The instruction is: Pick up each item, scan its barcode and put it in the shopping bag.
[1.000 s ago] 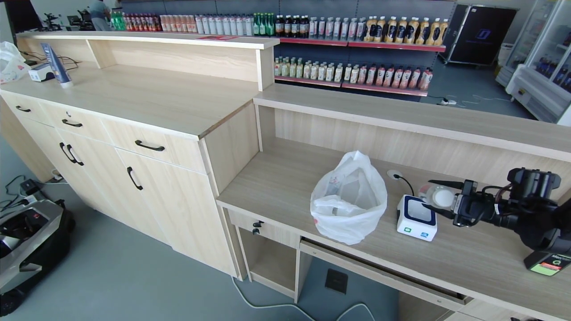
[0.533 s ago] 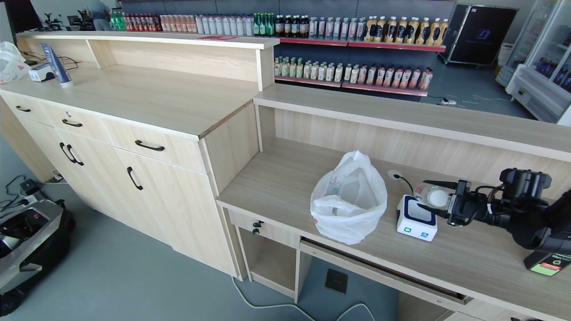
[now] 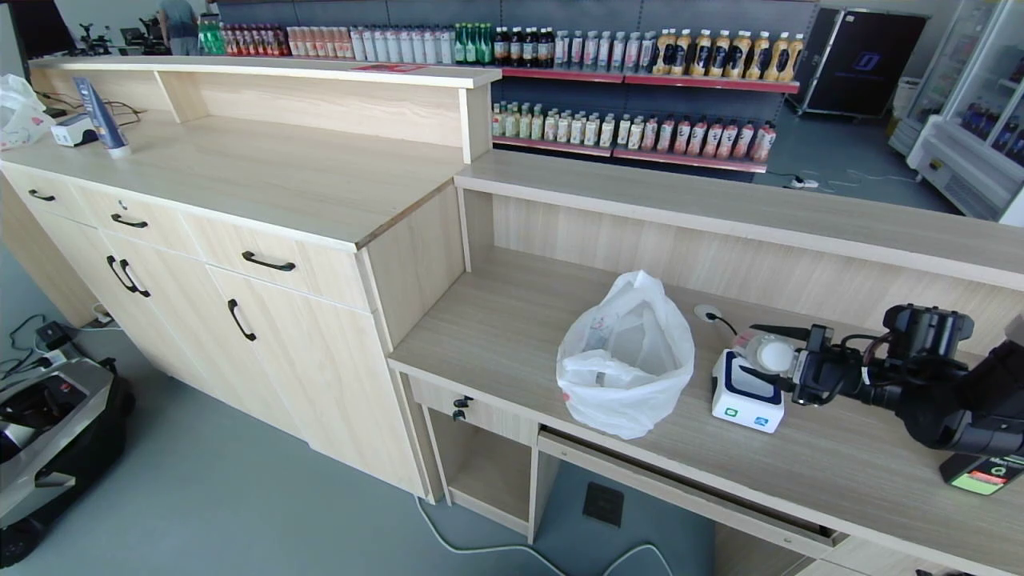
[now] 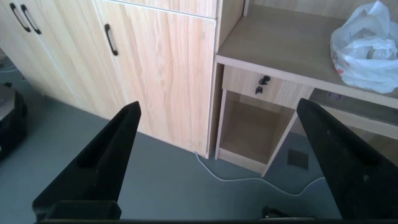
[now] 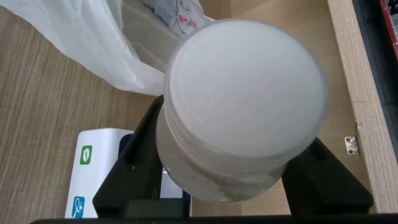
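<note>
Here the right gripper (image 3: 766, 352) is clamped on a jar (image 3: 774, 353), one dark finger on the far side of it and one on the near side. The jar has a cloudy body and a flat white lid. It is held at a tilt, with the lid facing up and away from the shopping bag (image 3: 626, 356). It hangs above the desk (image 3: 496, 328), over the far right part of the scanner (image 3: 746, 392) and not touching it.

The scanner is a small white box with a dark top, standing on the desk just right of the bag. The bag is thin white plastic, upright with its mouth open, and pale contents show through it.

The left gripper (image 4: 217, 106) hangs high over the grey floor with its two dark fingers spread wide and nothing between them. The cabinet doors (image 4: 155, 62) are beyond it, and the bag is farther to the right.

A small dark device with a green and red label (image 3: 980, 474) lies near the desk's right end.
</note>
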You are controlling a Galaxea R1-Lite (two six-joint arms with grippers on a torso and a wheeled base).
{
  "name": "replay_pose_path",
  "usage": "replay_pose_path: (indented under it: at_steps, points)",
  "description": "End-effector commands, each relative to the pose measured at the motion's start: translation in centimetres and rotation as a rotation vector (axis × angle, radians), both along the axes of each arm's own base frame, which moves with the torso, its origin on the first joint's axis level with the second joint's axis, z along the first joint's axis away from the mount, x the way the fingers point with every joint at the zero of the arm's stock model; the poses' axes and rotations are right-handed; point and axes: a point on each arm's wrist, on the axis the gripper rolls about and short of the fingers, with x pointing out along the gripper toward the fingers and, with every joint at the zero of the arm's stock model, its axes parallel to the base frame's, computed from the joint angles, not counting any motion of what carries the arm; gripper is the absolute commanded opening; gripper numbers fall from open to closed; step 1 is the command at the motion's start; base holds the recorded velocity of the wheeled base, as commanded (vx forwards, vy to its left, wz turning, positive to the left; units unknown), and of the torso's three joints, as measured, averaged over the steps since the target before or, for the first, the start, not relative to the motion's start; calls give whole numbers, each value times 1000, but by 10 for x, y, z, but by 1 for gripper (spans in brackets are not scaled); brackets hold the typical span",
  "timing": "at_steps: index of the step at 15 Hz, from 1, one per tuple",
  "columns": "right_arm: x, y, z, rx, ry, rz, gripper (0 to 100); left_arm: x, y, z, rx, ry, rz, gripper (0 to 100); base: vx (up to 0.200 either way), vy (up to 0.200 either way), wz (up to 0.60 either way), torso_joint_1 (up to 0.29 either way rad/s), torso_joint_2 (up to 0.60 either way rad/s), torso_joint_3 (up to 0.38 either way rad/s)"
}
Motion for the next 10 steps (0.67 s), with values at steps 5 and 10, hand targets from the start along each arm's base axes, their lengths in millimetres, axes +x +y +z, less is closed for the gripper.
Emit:
replay_pose_path:
  at_steps: [5, 10]
  points:
    - [0, 0, 29, 94, 5, -25, 0, 0, 0, 0, -1, 0, -1, 100, 0, 0, 0, 0, 0, 0]
    - [-26, -19, 106, 361, 85, -237, 0, 0, 0, 0, -1, 0, 0, 100, 0, 0, 0, 0, 0, 0]
